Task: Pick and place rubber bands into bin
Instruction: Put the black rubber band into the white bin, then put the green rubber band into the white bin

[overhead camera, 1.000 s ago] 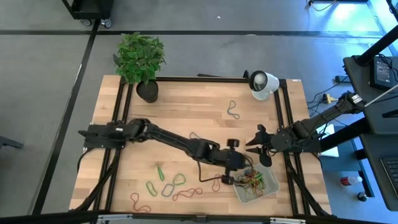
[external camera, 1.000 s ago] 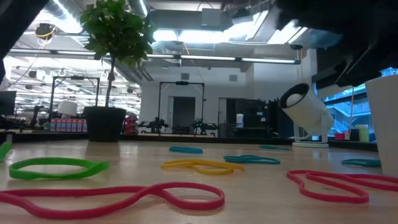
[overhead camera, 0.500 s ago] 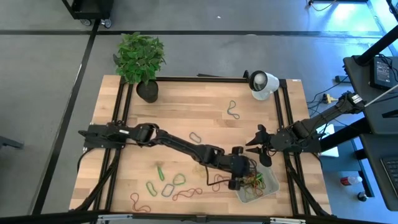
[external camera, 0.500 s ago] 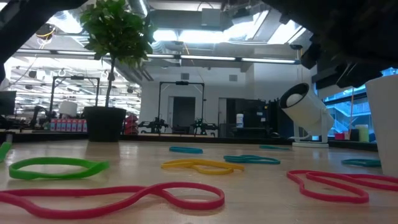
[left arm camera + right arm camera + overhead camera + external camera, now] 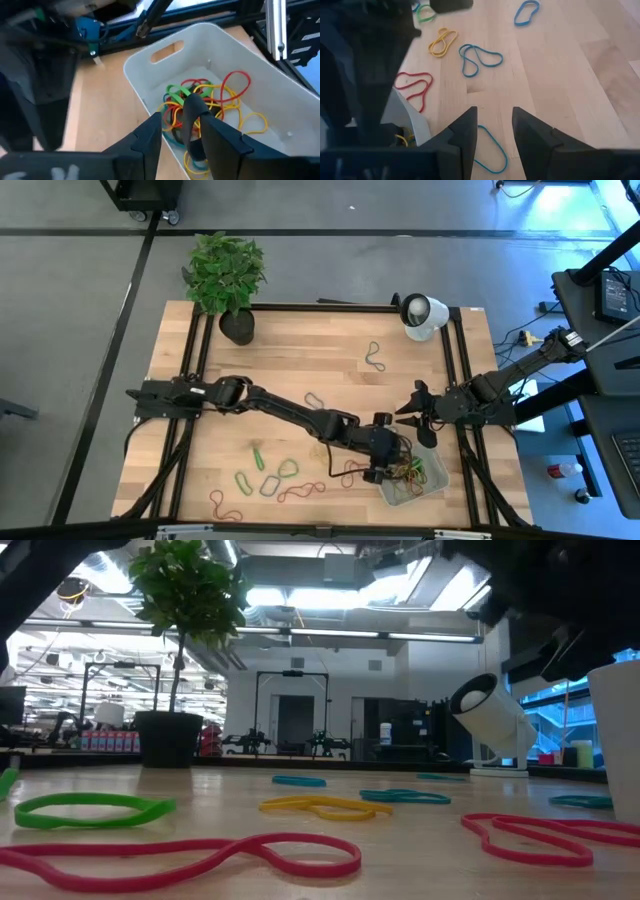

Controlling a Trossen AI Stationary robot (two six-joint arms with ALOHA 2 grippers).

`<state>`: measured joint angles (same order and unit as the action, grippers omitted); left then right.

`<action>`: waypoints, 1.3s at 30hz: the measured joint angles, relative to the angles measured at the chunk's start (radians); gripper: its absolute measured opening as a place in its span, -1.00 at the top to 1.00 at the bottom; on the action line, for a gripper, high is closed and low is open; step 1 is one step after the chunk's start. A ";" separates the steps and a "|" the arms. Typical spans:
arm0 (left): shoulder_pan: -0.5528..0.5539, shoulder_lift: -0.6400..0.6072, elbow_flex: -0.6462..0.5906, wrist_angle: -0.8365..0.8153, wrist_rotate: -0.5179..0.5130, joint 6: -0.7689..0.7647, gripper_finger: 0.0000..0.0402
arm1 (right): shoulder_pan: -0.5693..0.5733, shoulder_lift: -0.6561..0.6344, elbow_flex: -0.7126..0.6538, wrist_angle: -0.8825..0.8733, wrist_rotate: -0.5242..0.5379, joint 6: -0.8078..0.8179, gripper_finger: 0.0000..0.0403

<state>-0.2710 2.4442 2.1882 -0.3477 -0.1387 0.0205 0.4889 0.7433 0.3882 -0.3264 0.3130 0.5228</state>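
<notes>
The bin (image 5: 441, 482) stands at the table's near right and holds a tangle of rubber bands (image 5: 210, 102) in red, yellow, green and orange. My left gripper (image 5: 181, 131) hangs open over the bin's left end, slanting down. A dark band (image 5: 192, 116) stands in the gap between its fingers, above the pile. Loose bands lie flat on the wood: green (image 5: 260, 457), red (image 5: 300, 491), blue (image 5: 479, 59), yellow (image 5: 442, 42). My right gripper (image 5: 412, 416) waits open above the table, just beyond the bin's far side. My left gripper has the dark band (image 5: 194, 131) between its open fingers, close beside one finger (image 5: 216, 134). Whether that finger touches the band, I cannot tell. The band's lower end reaches down among the bands in the bin.
A potted plant (image 5: 228, 275) stands at the far left corner and a white round device (image 5: 423, 316) at the far right. Two more bands (image 5: 375, 358) (image 5: 315, 400) lie in the middle of the table. In the low view, green (image 5: 90, 808) and red (image 5: 180, 855) bands lie nearest.
My left gripper has gone toward the table's near right and sunk a little, ending over the bin's left end. My right arm has kept still. The loose bands on the wood lie as before.
</notes>
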 joint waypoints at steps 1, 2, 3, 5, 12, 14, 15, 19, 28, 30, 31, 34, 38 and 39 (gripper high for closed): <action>0.000 -0.006 0.001 -0.018 0.000 -0.001 0.36 | 0.000 0.000 0.000 0.000 0.000 0.000 0.38; 0.000 -0.014 0.000 -0.062 -0.001 -0.008 0.36 | 0.000 0.000 0.000 0.000 0.000 0.000 0.38; 0.000 -0.018 -0.001 -0.095 0.001 -0.020 0.37 | 0.000 0.000 0.000 0.000 0.000 0.000 0.38; 0.000 -0.021 -0.001 -0.127 0.002 -0.050 0.38 | 0.000 0.000 0.000 0.000 0.000 0.000 0.38; 0.000 -0.033 -0.001 -0.197 0.002 -0.111 0.40 | 0.000 0.000 0.000 0.001 0.000 0.000 0.38; 0.000 -0.044 -0.002 -0.252 0.001 -0.126 0.40 | 0.000 0.000 0.000 0.001 0.000 0.000 0.38; 0.001 -0.055 -0.001 -0.282 -0.005 -0.137 0.40 | 0.000 0.000 0.000 0.001 0.000 -0.001 0.38; 0.005 -0.096 -0.004 -0.467 -0.080 -0.174 0.40 | 0.000 0.001 0.000 0.000 0.001 0.008 0.38; -0.002 -0.241 -0.291 -0.596 -0.206 -0.357 0.40 | 0.000 0.000 0.000 -0.006 0.001 0.024 0.38; -0.009 -0.297 -0.411 -0.586 -0.207 -0.434 0.40 | 0.000 0.000 0.000 -0.007 0.001 0.022 0.38; -0.016 -0.334 -0.475 -0.571 -0.208 -0.478 0.40 | 0.000 0.000 0.000 -0.007 0.001 0.022 0.38; -0.039 -0.458 -0.663 -0.511 -0.208 -0.617 0.40 | 0.000 0.000 0.000 -0.007 0.001 0.021 0.38; -0.091 -0.615 -0.870 -0.476 -0.196 -0.845 0.40 | 0.000 0.000 0.000 -0.008 0.001 0.022 0.38; -0.108 -0.651 -0.909 -0.472 -0.185 -0.909 0.40 | 0.000 0.000 0.000 -0.007 0.001 0.021 0.38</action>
<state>-0.3789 1.7929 1.2791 -0.8200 -0.3237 -0.8887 0.4889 0.7437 0.3882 -0.3336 0.3138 0.5438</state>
